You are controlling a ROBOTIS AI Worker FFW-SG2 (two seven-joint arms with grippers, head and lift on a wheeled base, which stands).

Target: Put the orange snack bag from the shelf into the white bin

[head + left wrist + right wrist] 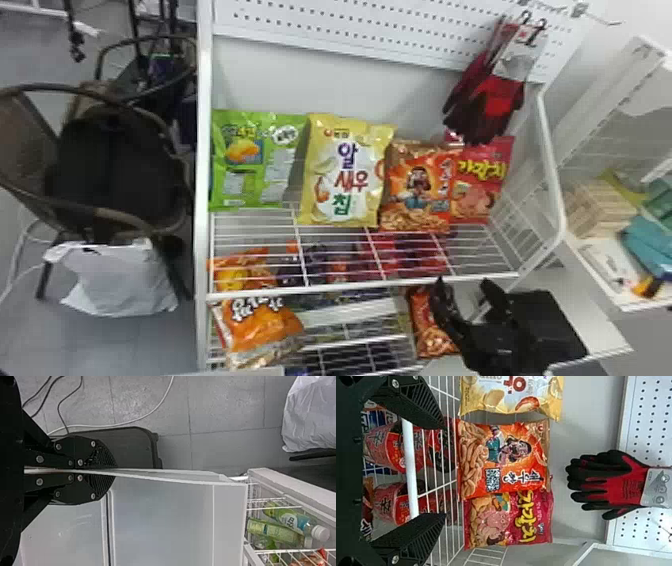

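The orange snack bag (417, 185) stands upright on the upper wire shelf, between a yellow bag and a pink-red one; the right wrist view has this orange bag (506, 459) opposite the fingers. My right gripper (462, 286) is at the shelf's front edge, lower than the bag and toward the right. In its wrist view the right gripper (443, 471) is open, its fingers apart from the bag, with the white shelf bar between them. The left wrist view has my left gripper (113, 471) shut on the thin rim of the white bin (166, 522).
Around the bag are the yellow bag (345, 172), the pink-red bag (482, 180) and hanging red-black gloves (495, 100). Another orange bag (262, 327) lies lower left. The shelf's front bar (350, 287) crosses near the right gripper. A chair stands left.
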